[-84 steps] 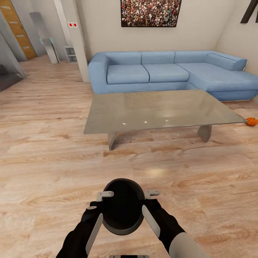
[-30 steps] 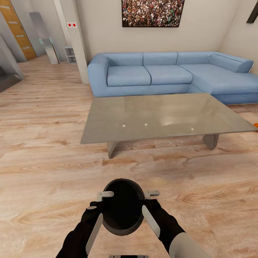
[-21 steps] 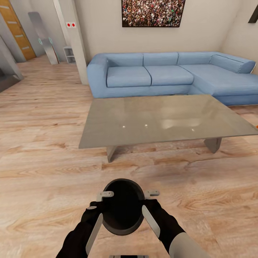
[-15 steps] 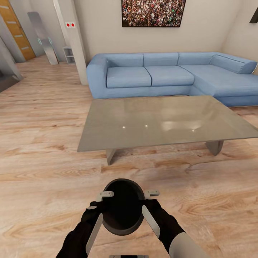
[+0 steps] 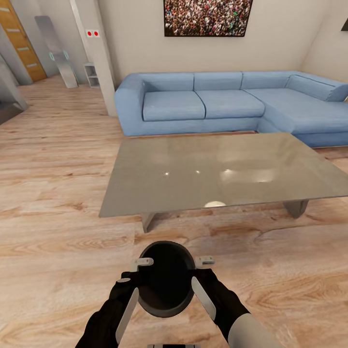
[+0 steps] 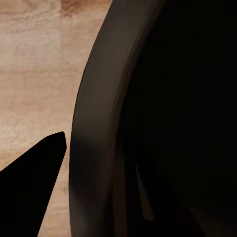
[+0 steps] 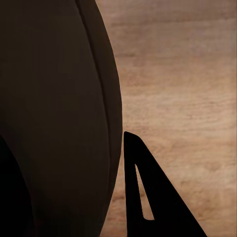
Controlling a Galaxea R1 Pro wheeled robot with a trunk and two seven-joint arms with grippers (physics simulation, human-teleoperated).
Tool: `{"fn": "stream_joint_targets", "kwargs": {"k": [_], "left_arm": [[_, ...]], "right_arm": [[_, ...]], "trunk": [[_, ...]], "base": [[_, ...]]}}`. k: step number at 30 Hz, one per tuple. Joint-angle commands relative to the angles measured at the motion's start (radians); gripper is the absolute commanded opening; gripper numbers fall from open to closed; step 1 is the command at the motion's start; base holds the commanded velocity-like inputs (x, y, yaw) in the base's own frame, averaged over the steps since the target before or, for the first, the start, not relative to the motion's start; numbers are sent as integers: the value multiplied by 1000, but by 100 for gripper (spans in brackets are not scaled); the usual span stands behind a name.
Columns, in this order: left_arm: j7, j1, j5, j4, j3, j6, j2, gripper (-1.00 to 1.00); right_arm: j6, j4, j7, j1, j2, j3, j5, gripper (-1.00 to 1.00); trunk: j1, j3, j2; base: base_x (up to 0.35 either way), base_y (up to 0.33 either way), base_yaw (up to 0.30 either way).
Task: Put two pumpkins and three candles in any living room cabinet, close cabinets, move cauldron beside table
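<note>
- Looking down from the head view, the cauldron (image 5: pixel 166 280), a dark round pot with a black hollow, sits low in the middle of the picture, held up between the two arms above the wooden floor (image 5: pixel 58 232).
- The left gripper (image 5: pixel 129 280) has one pale finger (image 5: pixel 127 307) lying along the pot's left wall and a second pale piece at the rim; the right gripper (image 5: pixel 202 279) mirrors it on the right wall. Each gripper straddles the pot's wall and grips the cauldron, one on either side.
- Ahead of the pot stands a low grey table (image 5: pixel 217 171) with a glossy top, near but apart from the pot, with a strip of floor between them.
- Behind the table is a blue corner sofa (image 5: pixel 208 101); a framed crowd picture (image 5: pixel 208 17) hangs on the wall above it. A white pillar (image 5: pixel 94 53) with two red dots stands left of the sofa, and an orange-brown door (image 5: pixel 17 38) shows at the far left.
- From the left wrist view, the pot's dark curved wall (image 6: pixel 98 148) looms very close, with one black finger (image 6: pixel 32 182) beside it on the outside and the wooden floor beyond.
- From the right wrist view, the same dark wall (image 7: pixel 59 123) bulges close, with a black finger (image 7: pixel 148 197) just beside it on the outside, over pale floorboards (image 7: pixel 177 74).
</note>
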Motion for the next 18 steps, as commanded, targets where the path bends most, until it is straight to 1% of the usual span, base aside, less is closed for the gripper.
{"fn": "stream_joint_targets", "kwargs": {"k": [1,18], "left_arm": [[11,0,41,1,-4,0,0,-100],[11,0,41,1,-4,0,0,-100]], "right_arm": [[-10,-12,-4,-1,1,80,-23,-100],[-10,-12,-4,-1,1,80,-23,-100]], "trunk": [[0,-1,0],[0,-1,0]], "base": [[228,0,0],[228,0,0]]}}
